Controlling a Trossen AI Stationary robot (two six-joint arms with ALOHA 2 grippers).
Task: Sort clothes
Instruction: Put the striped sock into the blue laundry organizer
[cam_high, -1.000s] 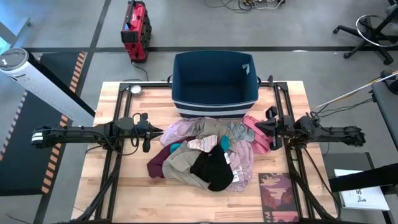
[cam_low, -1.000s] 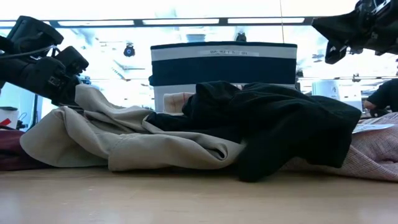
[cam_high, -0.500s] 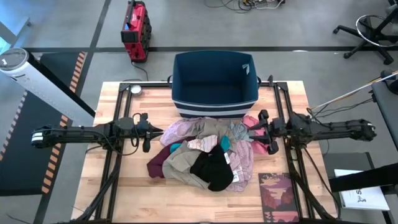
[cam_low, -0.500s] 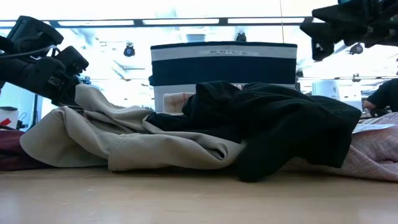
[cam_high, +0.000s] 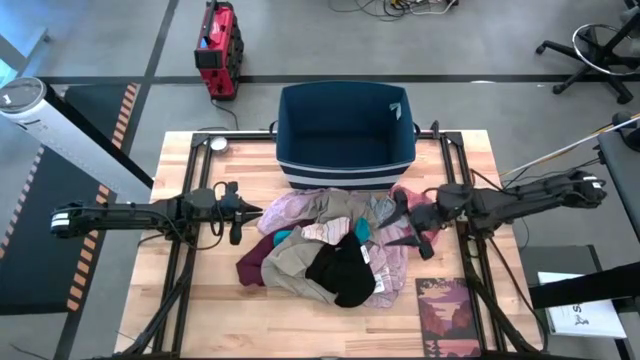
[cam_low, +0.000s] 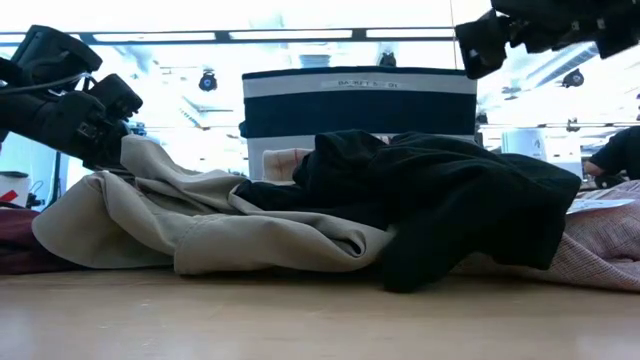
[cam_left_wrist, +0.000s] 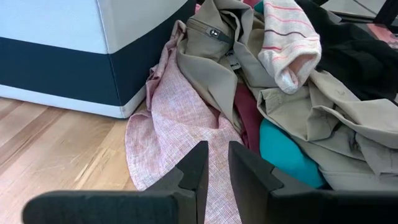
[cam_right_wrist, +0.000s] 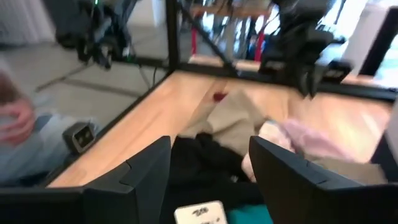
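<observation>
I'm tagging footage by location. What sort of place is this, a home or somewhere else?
Most likely a robotics lab or workshop, not a home. A wooden table stands on a painted concrete floor, with an office chair and loose cables around it, and a red machine parked on the floor nearby.

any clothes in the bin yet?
No: the high view shows the dark blue bin empty, with the clothes pile on the table in front of it.

From my station: right wrist view smeared by motion, white tag (cam_right_wrist: 198, 213) unreadable and cut off at the edge, teal garment (cam_high: 283, 236) mostly buried under the pile, bin (cam_low: 358, 100) label too small to read.
</observation>
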